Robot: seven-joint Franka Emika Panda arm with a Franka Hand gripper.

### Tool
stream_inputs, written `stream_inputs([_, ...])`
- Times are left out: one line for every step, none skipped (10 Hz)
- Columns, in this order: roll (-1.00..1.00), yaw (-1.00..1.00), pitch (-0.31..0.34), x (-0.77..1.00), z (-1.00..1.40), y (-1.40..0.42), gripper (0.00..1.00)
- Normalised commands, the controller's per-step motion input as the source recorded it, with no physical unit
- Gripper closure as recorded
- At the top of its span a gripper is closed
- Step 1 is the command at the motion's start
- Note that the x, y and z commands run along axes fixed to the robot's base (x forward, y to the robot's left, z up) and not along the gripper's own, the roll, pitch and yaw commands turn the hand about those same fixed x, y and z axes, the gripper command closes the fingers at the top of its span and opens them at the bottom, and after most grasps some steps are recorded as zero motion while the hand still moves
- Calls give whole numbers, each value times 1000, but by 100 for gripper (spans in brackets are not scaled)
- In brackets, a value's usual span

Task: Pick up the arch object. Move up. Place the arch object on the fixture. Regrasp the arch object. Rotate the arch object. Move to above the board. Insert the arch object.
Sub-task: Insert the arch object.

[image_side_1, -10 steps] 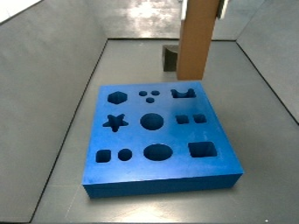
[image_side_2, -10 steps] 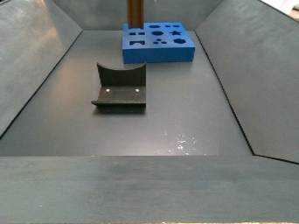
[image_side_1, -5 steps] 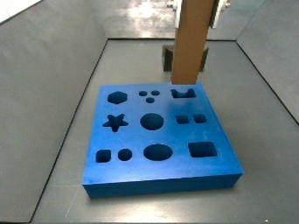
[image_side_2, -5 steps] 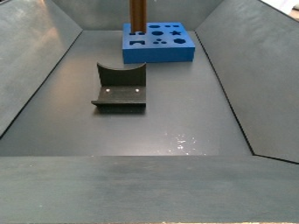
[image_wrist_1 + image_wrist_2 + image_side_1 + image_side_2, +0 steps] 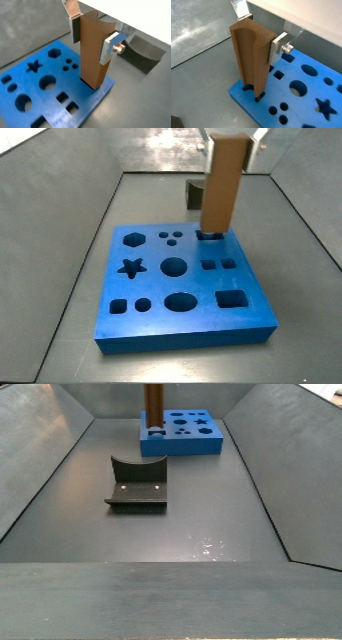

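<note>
Your end effector [image 5: 93,35] pinches the upright orange-brown arch bar [image 5: 222,188], its foot just above the thick blue cutout board [image 5: 167,303] at upper right for insertion.

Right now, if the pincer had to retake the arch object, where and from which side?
High on the arch object, above the board, coming from above. It stands upright with its lower end at the arch cutout, so only the upper part is free. The pincer already pinches two opposite long faces there; a finger lies flat against one.
</note>
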Motion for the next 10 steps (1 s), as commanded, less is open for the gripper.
stream_inputs([3,0,0,0,-26,0,100])
stream_inputs([17,0,0,-366,-223,0,100])
stream_inputs([0,0,0,-51,-23,0,100])
stream_inputs([0,0,0,-37,-31,0,100])
stream_inputs([0,189,0,-214,-77,89,100])
stream_inputs([6,343,-6,-214,-91,140,100])
stream_inputs([0,160,-1,-31,0,0,100])
stream_inputs([0,0,0,23,-17,-9,100])
stream_inputs([0,0,0,69,-60,-40,100])
stream_inputs([0,0,0,63,-89,-40,100])
